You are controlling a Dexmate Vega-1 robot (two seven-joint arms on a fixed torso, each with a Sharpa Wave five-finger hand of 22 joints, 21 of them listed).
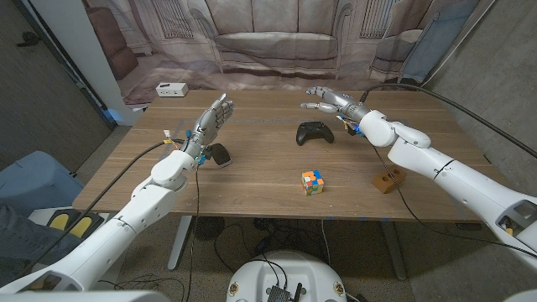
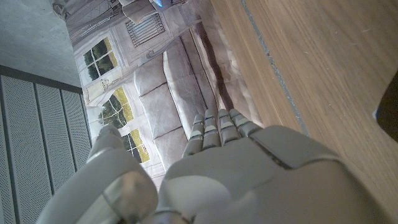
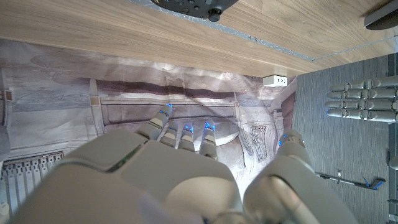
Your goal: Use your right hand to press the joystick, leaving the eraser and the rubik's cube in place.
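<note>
1 black plastic gamepad joystick (image 1: 314,132) lies mid-table toward the far edge of the wooden table (image 1: 260,164). The right hand (image 1: 333,101) hovers beside it, released, fingers spread. 1 multicoloured Rubik's cube (image 1: 312,181) sits near the front edge. The left hand (image 1: 211,122) is raised, fingers loose, grasping nothing. The right wrist and head views show a white power strip (image 3: 274,79).
</note>
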